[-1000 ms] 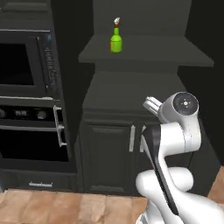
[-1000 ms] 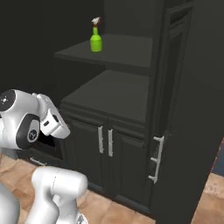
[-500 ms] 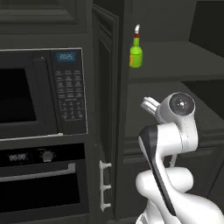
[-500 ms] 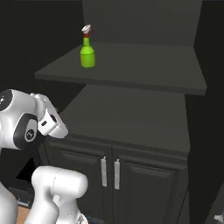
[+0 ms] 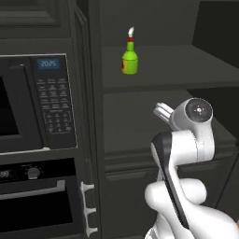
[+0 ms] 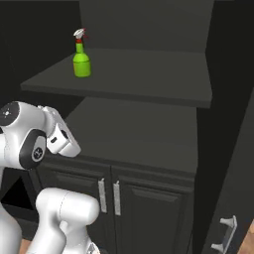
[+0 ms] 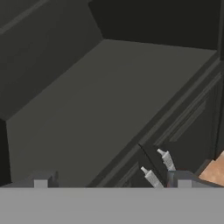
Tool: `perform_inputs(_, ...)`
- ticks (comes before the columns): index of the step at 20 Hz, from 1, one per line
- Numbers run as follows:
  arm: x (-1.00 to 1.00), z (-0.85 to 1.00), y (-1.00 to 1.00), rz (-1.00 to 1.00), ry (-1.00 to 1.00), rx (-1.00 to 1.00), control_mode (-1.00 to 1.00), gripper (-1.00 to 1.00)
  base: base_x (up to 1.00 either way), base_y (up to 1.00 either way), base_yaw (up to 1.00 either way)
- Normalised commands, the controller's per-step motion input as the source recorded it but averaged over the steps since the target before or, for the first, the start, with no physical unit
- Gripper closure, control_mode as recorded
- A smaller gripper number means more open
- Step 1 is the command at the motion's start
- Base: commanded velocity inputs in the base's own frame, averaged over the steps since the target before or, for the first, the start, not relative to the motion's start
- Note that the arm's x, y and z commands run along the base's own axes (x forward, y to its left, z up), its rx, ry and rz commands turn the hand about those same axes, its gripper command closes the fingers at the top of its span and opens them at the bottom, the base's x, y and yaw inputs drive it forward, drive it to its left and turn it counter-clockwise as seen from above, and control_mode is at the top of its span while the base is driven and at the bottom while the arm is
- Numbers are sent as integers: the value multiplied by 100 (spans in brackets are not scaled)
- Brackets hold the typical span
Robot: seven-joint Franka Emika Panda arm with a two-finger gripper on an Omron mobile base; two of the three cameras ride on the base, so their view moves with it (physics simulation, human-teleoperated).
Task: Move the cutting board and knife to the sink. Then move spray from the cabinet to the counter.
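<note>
Closer now, the base faces the dark cabinet (image 6: 149, 69); microwave (image 5: 39, 102) left; the spray (image 5: 130, 58), green with red neck and white nozzle, stands upright on the upper shelf; gripper (image 7: 111, 183) jaws wide apart in front of the lower shelf, holding nothing.

Both base views stand close before the cabinet (image 5: 154, 116), looking forward and slightly down. The left one sits left of it, taking in the microwave (image 5: 37, 102); the right one sits right of it. They share its shelves. The hand view looks down onto the cabinet's lower shelf (image 7: 100, 109).
</note>
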Motion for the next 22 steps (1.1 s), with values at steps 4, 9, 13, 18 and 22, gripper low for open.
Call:
perform_inputs(4, 0, 0, 0, 0, 0, 0, 100, -100, 21, 0, 0)
perform_inputs(9, 0, 0, 0, 0, 0, 0, 100, -100, 93, 7, 0)
perform_inputs(13, 0, 0, 0, 0, 0, 0, 100, -100, 67, 0, 0)
perform_inputs(18, -20, 97, 7, 27, -2, -1, -100, -100, 0, 0, 0)
perform_inputs(22, -92, 100, 4, 52, -2, -11, -100, -100, 0, 0, 0)
